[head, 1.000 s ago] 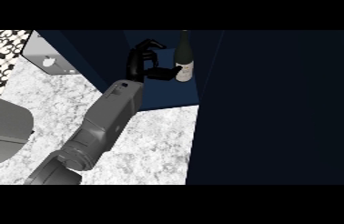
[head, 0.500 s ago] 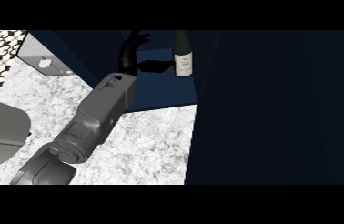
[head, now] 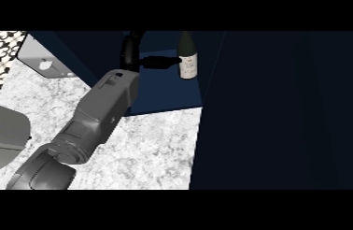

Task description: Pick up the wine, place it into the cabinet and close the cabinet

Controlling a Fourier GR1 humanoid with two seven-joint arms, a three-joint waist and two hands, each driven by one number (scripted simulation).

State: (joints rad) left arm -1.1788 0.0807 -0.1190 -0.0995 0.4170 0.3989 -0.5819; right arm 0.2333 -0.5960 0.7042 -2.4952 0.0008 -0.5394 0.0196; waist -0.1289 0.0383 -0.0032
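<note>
The wine bottle (head: 187, 61), dark with a pale label, stands upright inside the dark blue cabinet (head: 165, 99), close to its right wall. My left forearm runs from the lower left up into the cabinet. My left hand (head: 132, 47) is to the left of the bottle with its fingers relaxed and open. One digit (head: 160, 62) stretches sideways toward the label and touches it or nearly does; nothing is curled round the bottle. The right hand does not show.
The cabinet's dark door (head: 276, 112) fills the right half of the view, swung out over the marbled counter (head: 144, 149). A light grey box with a round knob (head: 45, 61) sits at the upper left, and a grey shape (head: 10, 135) lies at the left edge.
My left hand has shifted left and up. The bottle has stayed upright in the cabinet.
</note>
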